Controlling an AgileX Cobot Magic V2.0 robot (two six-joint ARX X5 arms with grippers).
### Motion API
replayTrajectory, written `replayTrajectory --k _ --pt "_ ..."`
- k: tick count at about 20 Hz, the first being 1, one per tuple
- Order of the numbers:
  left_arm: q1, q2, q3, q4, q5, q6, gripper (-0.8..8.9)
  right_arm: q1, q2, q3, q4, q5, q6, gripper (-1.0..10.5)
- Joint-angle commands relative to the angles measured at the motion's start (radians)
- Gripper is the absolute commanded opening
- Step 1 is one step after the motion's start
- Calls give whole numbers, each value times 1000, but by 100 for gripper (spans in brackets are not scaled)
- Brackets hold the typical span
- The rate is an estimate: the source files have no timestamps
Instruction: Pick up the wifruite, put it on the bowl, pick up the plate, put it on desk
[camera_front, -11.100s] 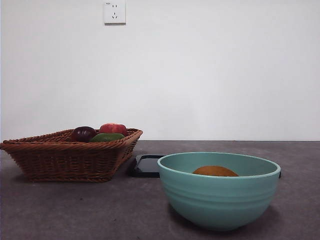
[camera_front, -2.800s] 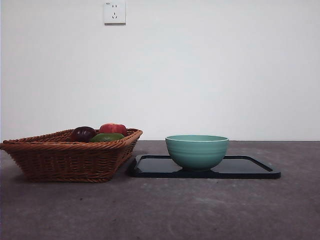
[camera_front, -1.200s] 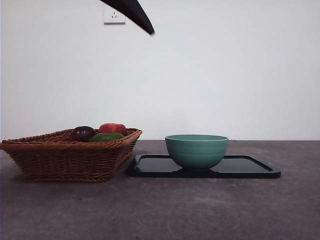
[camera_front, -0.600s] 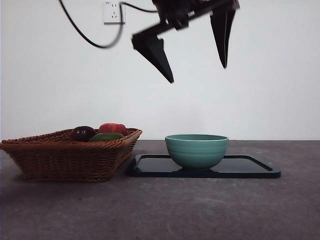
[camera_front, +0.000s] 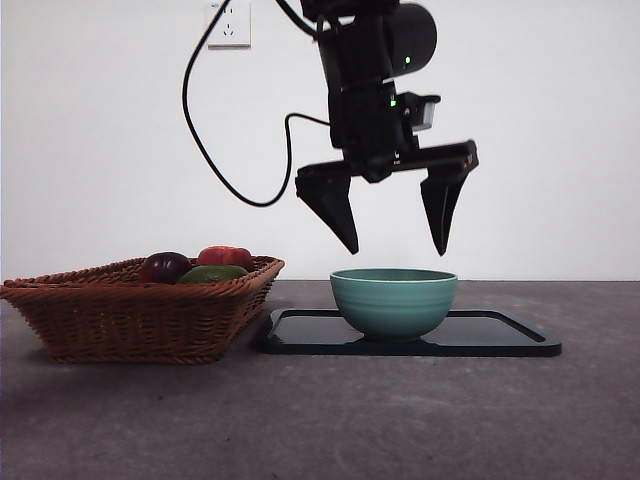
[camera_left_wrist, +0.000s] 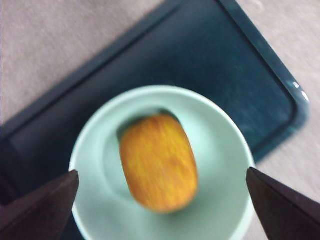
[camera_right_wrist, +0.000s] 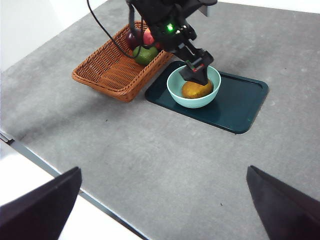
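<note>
While spread, left end effector (camera_front: 392, 245) above bowl (camera_front: 394, 302)

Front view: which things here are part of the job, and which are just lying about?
Job:
orange-brown fruit in the bowl
dark tray under the bowl
desk
left hand, open above the bowl

Lying about:
wicker basket
purple, red and green fruit inside
wall socket
</note>
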Motion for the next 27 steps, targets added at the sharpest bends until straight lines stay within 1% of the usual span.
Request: replayTrajectory --k 1,8,9,11,20,21,24,26,27 --pt "1 50 37 26 1 16 593 5 1 9 10 -2 -9 551" --pt "-5 66 37 31 0 19 585 5 1 9 9 -2 -9 551" --pt "-6 66 37 30 0 17 570 5 1 9 9 -2 -9 551" --pt "-8 66 37 21 0 1 503 5 1 9 10 -2 -9 551" --pt "-14 130 37 -11 1 -19 490 5 1 9 6 -2 -4 551" --pt "-14 134 37 -13 1 -19 474 5 1 9 5 -2 -4 551" --pt "-14 144 37 -13 0 -19 317 5 1 9 -4 -2 -4 551" --pt "-14 144 37 -4 0 -18 246 5 1 9 -5 -1 -4 551" --pt "-14 144 37 7 0 -18 239 5 1 9 -5 -1 -4 551"
